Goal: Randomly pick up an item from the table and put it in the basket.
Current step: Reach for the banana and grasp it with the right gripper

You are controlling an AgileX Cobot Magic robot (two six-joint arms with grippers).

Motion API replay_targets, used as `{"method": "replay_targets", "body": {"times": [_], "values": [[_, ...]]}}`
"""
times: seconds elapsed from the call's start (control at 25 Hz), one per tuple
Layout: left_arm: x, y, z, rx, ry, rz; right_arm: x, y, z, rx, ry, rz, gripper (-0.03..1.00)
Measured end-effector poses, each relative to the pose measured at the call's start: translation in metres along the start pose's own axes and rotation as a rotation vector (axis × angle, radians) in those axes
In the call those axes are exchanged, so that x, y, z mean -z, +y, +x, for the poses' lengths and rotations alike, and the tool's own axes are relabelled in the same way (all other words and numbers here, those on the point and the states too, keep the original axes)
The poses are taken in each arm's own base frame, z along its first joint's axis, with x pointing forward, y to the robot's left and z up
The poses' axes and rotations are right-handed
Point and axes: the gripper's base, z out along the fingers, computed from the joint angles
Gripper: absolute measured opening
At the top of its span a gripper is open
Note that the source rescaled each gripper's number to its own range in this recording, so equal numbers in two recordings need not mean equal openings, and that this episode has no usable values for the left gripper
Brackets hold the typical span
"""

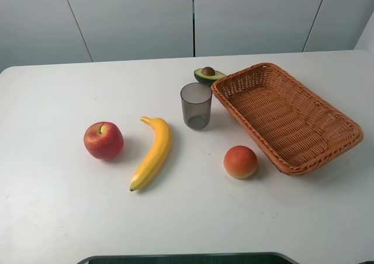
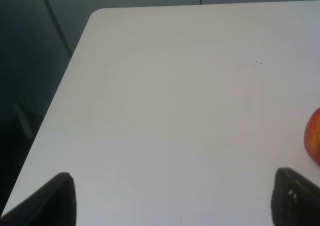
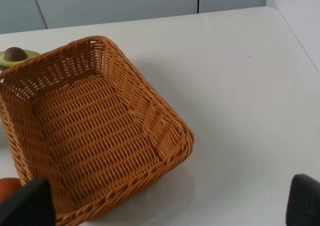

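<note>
The yellow banana (image 1: 153,152) lies on the white table (image 1: 52,205), left of the middle, its dark tip toward the front. The wicker basket (image 1: 286,115) stands at the right, empty; it also shows in the right wrist view (image 3: 95,126). Neither arm shows in the high view. My left gripper (image 2: 175,206) is open and empty over the bare left part of the table (image 2: 175,101), with the red apple's edge (image 2: 315,141) beside one finger. My right gripper (image 3: 165,206) is open and empty, near the basket's front side.
A red apple (image 1: 103,140) lies left of the banana. A grey translucent cup (image 1: 196,105) stands between banana and basket. A halved avocado (image 1: 208,74) lies behind the cup. A round orange-red fruit (image 1: 240,162) lies in front of the basket.
</note>
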Motion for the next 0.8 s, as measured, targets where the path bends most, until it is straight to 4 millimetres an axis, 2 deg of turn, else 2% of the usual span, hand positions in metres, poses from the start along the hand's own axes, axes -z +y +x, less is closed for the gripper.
{"method": "replay_targets", "body": {"times": [0.8], "values": [[0.0000, 0.0000, 0.0000, 0.000, 0.000, 0.000, 0.0000, 0.0000, 0.0000, 0.000, 0.000, 0.000, 1.00]]}}
